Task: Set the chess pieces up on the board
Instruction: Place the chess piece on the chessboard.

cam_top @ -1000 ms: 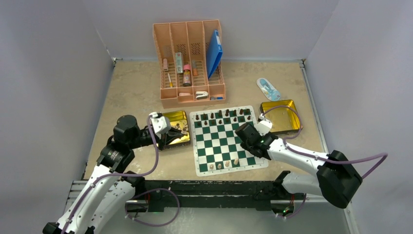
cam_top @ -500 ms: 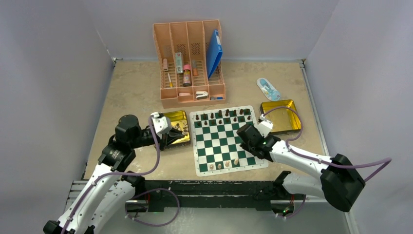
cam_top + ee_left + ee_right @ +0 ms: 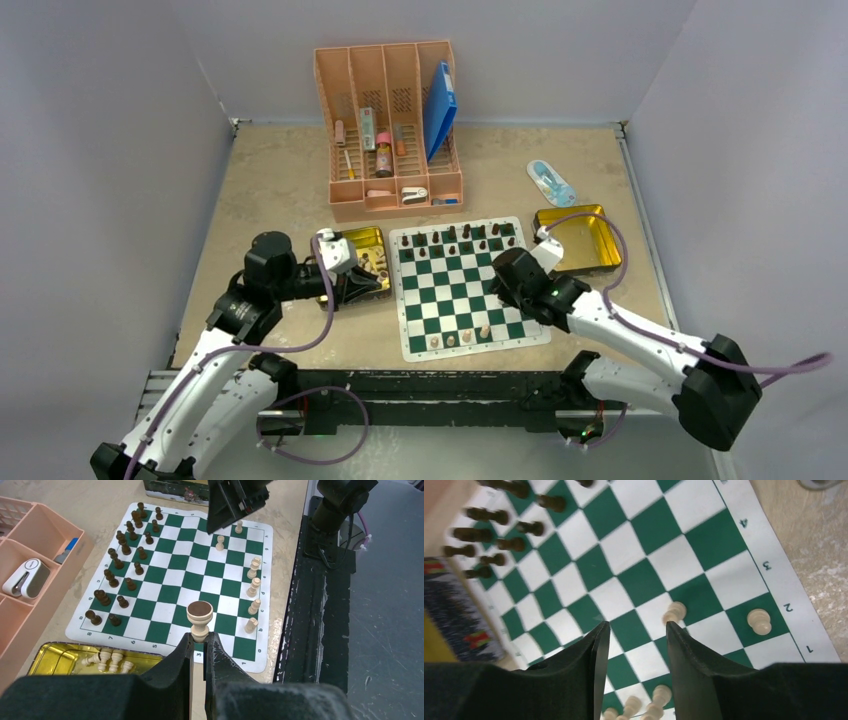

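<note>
Left end effector [image 3: 199, 641]: my black fingers are pinched narrow on a pale chess piece [image 3: 199, 618], at the board's left edge beside the left gold tin [image 3: 50, 656].
Held piece: turned pale wood with a waisted stem; its round dark base faces my wrist camera.
Right end effector [image 3: 636, 632]: my jaws stand apart with nothing between them, over the board's near right squares; one pale man stands just beside a finger.
Board [image 3: 441, 276]: flat checkered mat in green and white, with a white numbered border.
Dark pieces [image 3: 460, 238]: small brown turned men in two rows along the far edge.
Pale pieces [image 3: 254, 587]: a few stand along the near edge; more lie on their sides in the left tin.
Right gold tin [image 3: 604, 236]: shiny and rectangular, right of the board.
Pink organiser [image 3: 385, 125]: slotted plastic, far of the board, with a blue folder [image 3: 438, 105] leaning inside.
Tabletop [image 3: 280, 180]: beige and speckled.
In the way: my right arm lies across the board's near right corner.
</note>
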`<state>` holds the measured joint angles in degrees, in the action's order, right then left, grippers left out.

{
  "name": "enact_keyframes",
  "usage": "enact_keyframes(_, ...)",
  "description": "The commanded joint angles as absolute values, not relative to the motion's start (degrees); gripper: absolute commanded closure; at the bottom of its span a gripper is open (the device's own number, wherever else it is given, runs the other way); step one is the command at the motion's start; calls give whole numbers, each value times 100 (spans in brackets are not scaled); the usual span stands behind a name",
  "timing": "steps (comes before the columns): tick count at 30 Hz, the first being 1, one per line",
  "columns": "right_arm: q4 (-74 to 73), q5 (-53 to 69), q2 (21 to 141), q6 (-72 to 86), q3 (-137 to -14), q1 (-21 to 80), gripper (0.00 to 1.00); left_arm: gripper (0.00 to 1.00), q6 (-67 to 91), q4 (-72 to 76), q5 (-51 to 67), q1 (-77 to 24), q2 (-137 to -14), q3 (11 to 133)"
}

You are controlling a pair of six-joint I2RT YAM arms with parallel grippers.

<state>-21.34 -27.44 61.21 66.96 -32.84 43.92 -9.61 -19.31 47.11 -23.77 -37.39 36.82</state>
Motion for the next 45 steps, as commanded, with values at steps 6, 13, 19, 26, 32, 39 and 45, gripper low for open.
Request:
enact_keyframes(6,-1418,-2538,5156,4388,-4523,4409,50,100,-672,-1986,5428,-2408,-3840,4025)
enact_keyframes(13,-42,-414,5394,1775,-5174,4404,55,100,151,-1148,6373,-2408,-3760,3758)
enact_keyframes(19,1337,2714,5442,149,-4765,4464,45,100,610,-1312,6821,-2406,-4245,3940)
enact_keyframes(26,958,5024,5524,-2774,-4782,4527,45,100,1501,-1339,6961,-2408,-4618,4010)
enact_keyframes(32,-394,5225,6167,-4434,-5296,4950,42,100,1722,-1161,7585,-2408,-5136,4061)
enact_keyframes(39,-660,5017,6644,-4958,-5627,5246,46,100,1685,-1178,7698,-2407,-5408,4122)
enact_keyframes(45,-547,5117,6652,-5037,-5617,5317,47,100,1746,-1188,7743,-2406,-5484,4146)
